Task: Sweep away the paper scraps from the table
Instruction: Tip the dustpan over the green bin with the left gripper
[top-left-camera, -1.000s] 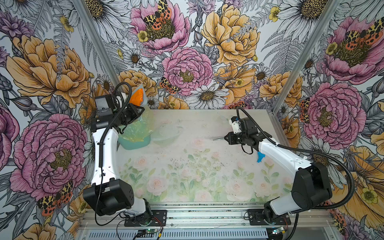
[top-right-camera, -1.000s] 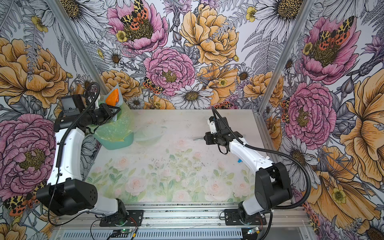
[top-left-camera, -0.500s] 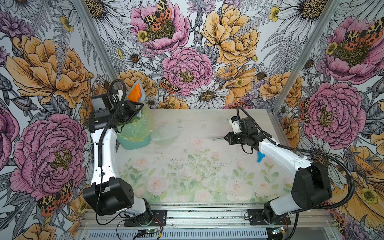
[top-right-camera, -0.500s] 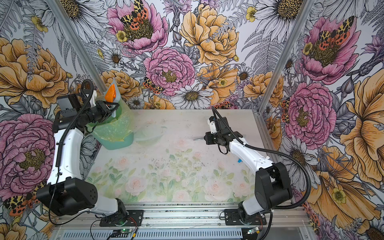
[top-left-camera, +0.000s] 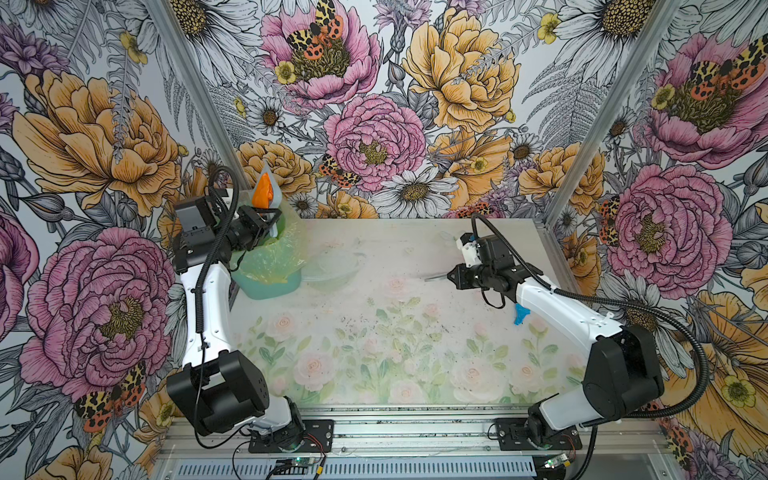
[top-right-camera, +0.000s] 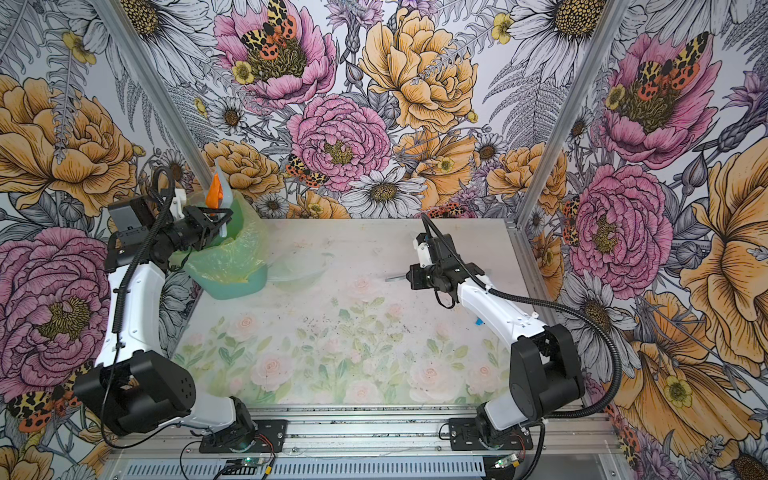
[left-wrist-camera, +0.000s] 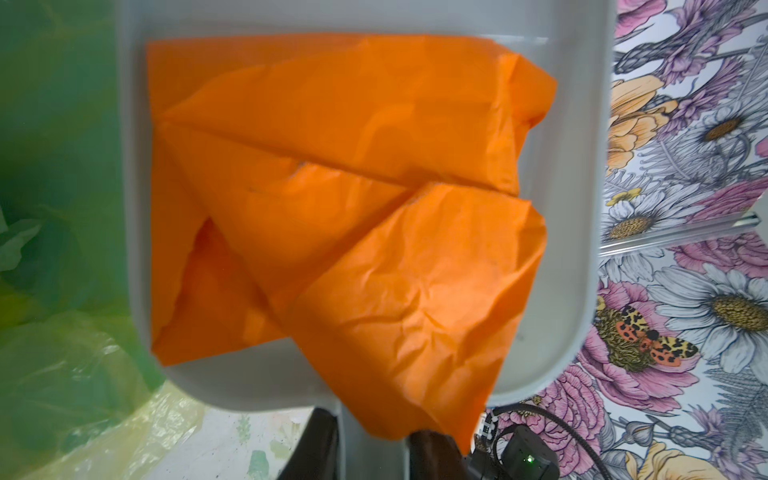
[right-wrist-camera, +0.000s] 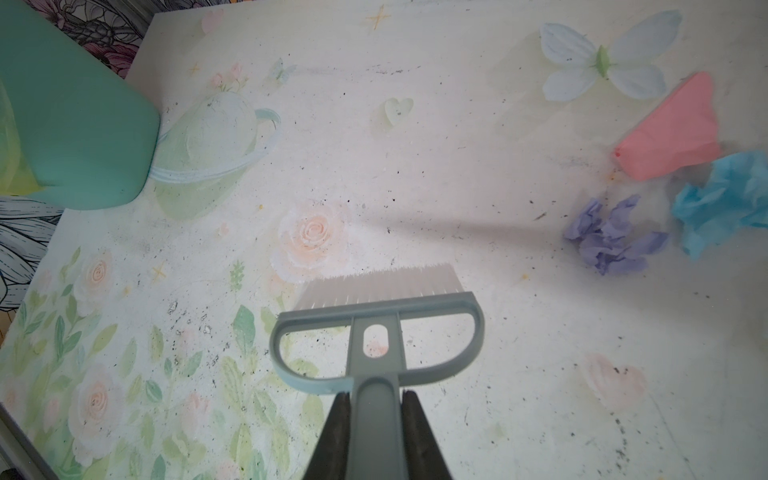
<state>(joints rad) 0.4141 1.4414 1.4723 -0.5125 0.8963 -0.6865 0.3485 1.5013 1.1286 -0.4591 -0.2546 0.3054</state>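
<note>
**Dustpan tipped over the bin, three scraps lying by the right arm**

The left gripper (top-left-camera: 266, 222) is clenched on the handle of the grey-blue plastic dustpan (left-wrist-camera: 552, 208). It holds the pan tipped steeply above the green plastic bin (top-left-camera: 266, 286), which has a yellow-green bag liner (top-left-camera: 274, 253). A creased orange paper scrap (left-wrist-camera: 353, 199) lies in the pan.

The right gripper (right-wrist-camera: 376, 415) grasps the grey hand brush with white bristles (right-wrist-camera: 415, 307), held out over the faded rose-print table (right-wrist-camera: 457, 166). A pink scrap (right-wrist-camera: 673, 133), a light blue scrap (right-wrist-camera: 723, 199) and a lilac scrap (right-wrist-camera: 611, 241) lie close together on it. In both top views the right arm hides them, apart from a bit of blue.
</note>
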